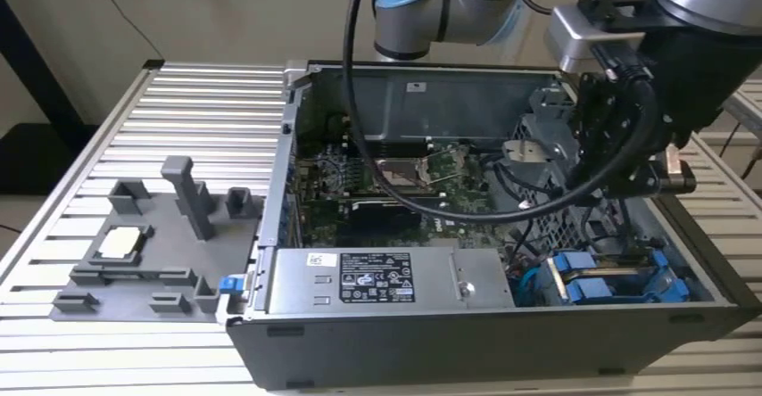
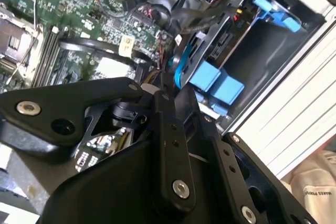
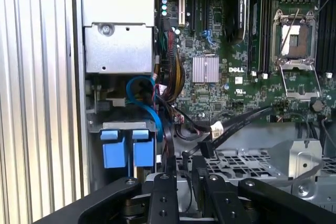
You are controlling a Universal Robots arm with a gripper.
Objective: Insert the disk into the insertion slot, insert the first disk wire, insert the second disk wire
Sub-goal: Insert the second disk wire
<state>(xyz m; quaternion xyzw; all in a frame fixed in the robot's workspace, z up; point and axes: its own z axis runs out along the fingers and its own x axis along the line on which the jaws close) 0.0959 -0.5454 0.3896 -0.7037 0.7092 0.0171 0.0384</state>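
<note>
The disk (image 1: 601,282) sits in its blue carrier in the corner bay of the computer case (image 1: 476,347). The tool (image 3: 184,178) hangs close above it among black wires (image 3: 241,120); whether it pinches anything, I cannot tell.

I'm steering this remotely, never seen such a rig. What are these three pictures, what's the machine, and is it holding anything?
The machine is one robot arm with a hand. The exterior view looks from off the arm at an open computer case on a slatted metal table, beside a grey parts tray. Both wrist views ride on the arm and look past the hand into the case. The disk, in its blue carrier, sits in the bay by the power supply. I cannot tell whether the hand holds anything.
</note>
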